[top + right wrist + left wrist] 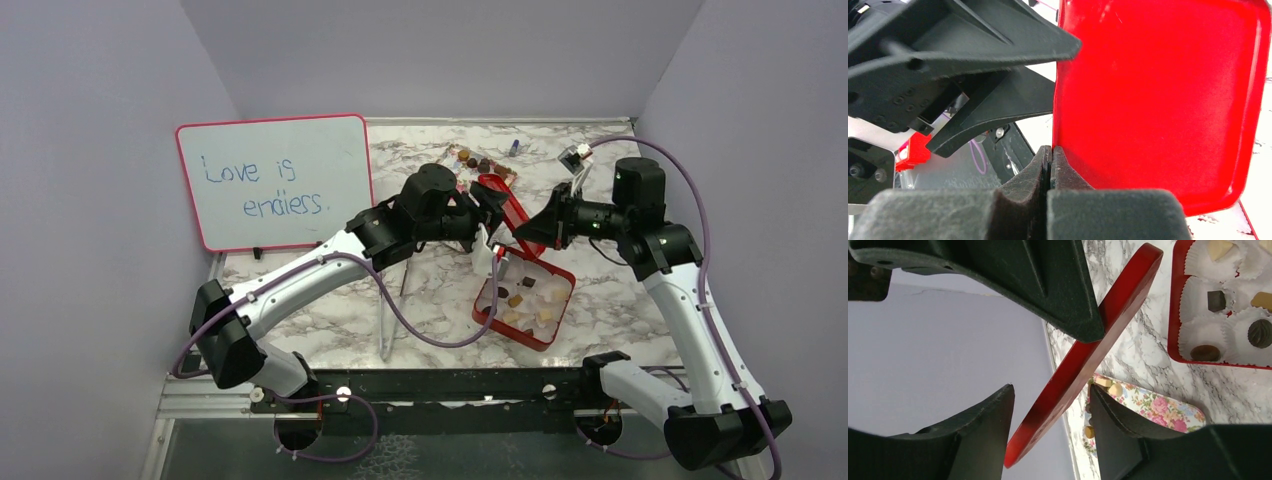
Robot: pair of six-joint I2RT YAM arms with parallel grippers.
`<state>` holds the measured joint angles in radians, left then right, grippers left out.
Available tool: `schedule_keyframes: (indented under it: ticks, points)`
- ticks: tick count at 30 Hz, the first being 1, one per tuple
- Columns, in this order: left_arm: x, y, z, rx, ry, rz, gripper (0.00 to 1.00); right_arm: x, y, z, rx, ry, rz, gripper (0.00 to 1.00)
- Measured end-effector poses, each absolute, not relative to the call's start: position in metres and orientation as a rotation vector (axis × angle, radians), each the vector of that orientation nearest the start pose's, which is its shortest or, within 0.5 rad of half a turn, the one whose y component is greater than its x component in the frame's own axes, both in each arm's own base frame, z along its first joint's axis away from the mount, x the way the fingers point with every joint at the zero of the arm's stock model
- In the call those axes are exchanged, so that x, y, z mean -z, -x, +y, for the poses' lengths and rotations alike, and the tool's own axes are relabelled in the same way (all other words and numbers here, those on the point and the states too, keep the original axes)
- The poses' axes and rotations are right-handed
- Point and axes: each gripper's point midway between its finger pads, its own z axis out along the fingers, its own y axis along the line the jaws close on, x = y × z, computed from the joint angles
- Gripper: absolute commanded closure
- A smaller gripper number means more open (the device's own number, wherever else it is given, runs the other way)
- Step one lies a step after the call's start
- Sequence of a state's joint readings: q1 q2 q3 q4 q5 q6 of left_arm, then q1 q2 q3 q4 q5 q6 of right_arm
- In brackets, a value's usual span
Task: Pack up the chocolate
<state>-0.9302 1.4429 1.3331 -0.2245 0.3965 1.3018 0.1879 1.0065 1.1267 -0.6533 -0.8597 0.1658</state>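
Observation:
A red box (487,318) sits on the marble table, its white paper cups holding chocolate (517,299) in dark, tan and cream pieces (1216,300). Its red lid (507,203) is lifted and tilted. My right gripper (1050,150) is shut on the lid's edge (1158,100). My left gripper (1050,387) is open, and the lid (1083,355) runs slantwise between its fingers with a gap on each side. More chocolate (1115,389) lies on the floral tray (1168,407) behind them, at the back of the table (480,163).
A pink-framed whiteboard (272,180) reading "Love is endless" leans at the back left. Clear tongs (390,315) lie on the marble left of the box. A small blue-capped object (514,146) stands by the back wall. Grey walls close in three sides.

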Motion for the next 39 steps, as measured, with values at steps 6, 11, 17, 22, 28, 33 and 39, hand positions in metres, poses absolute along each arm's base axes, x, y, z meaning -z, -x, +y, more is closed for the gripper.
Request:
schedule_keyframes:
  ticks: [6, 11, 17, 22, 28, 33, 39]
  points:
    - [-0.314, -0.255, -0.404, 0.14, -1.798, 0.567, 0.6, -0.302, -0.222, 0.184, -1.129, 0.568, 1.997, 0.99]
    - [-0.31, -0.253, -0.404, 0.157, -1.809, 0.586, 0.81, -0.302, -0.223, 0.186, -1.144, 0.574, 1.991, 0.99]
    - [-0.303, -0.255, -0.399, 0.163, -1.812, 0.666, 1.0, -0.318, -0.232, 0.185, -1.114, 0.539, 1.945, 0.77]
    - [-0.309, -0.266, -0.396, 0.155, -1.724, 0.791, 1.0, -0.339, -0.239, 0.182, -1.073, 0.473, 1.875, 0.57]
    - [-0.324, -0.268, -0.378, 0.239, -1.492, 0.984, 1.0, -0.394, -0.235, 0.172, -1.031, 0.338, 1.674, 0.24]
    - [-0.332, -0.253, -0.354, 0.369, -1.286, 1.117, 1.0, -0.444, -0.222, 0.161, -1.032, 0.241, 1.49, 0.01]
    - [-0.359, -0.231, -0.34, 0.671, -0.959, 1.293, 1.0, -0.469, -0.216, 0.155, -1.044, 0.171, 1.43, 0.0]
